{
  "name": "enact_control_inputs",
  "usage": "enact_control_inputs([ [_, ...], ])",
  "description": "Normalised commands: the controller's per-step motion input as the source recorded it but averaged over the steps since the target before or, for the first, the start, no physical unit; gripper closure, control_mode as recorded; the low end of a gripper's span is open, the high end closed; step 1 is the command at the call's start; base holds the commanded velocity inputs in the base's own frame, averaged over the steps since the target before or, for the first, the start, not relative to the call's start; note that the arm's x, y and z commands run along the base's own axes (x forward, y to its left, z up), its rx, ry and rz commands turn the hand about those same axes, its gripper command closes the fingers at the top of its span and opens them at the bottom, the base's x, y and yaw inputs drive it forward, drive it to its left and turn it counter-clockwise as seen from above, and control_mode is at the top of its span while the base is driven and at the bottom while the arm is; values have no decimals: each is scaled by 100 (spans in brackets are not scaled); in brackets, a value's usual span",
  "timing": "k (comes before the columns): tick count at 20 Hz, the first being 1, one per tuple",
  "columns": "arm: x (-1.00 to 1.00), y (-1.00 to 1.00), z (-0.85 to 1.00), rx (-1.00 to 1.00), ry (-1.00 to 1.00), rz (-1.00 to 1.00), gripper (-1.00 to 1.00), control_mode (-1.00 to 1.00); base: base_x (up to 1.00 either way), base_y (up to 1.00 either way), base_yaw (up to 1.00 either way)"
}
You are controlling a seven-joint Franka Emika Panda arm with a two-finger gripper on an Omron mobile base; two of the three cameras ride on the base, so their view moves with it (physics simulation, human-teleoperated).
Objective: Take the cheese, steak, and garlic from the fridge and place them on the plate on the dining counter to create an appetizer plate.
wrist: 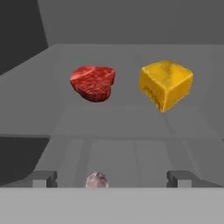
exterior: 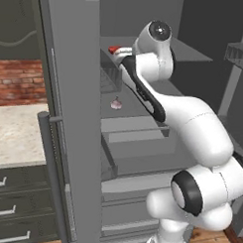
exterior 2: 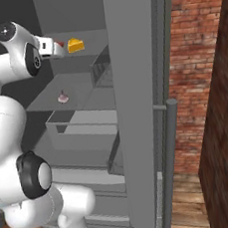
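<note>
Reaching into the open fridge (exterior: 74,117), tool (wrist: 112,178) is hovering released, grasping nothing; steak (wrist: 93,82) and cheese (wrist: 166,84) are sitting far on the upper shelf, garlic (exterior: 116,104) lower and nearer; risk: advancing between them is likely nudging both backward.

fridge (exterior: 69,116): one standing open. steak (wrist: 93,82): one lying on upper shelf. cheese (wrist: 165,84): one sitting beside it. garlic (exterior: 116,104): one sitting on lower shelf. food items showing: three.
</note>
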Motion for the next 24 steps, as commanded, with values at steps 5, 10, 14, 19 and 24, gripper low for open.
enact_control_inputs([
  [5,44,1,1,6,16,0,-100,-100,0,0,0],
  [10,65,3,0,4,16,4,-100,-100,0,0,0],
  [14,66,15,0,2,3,8,-100,-100,0,0,0],
  [19,55,19,0,0,2,4,-100,-100,0,0,0],
  [24,60,17,-13,0,6,0,-100,-100,0,0,0],
])
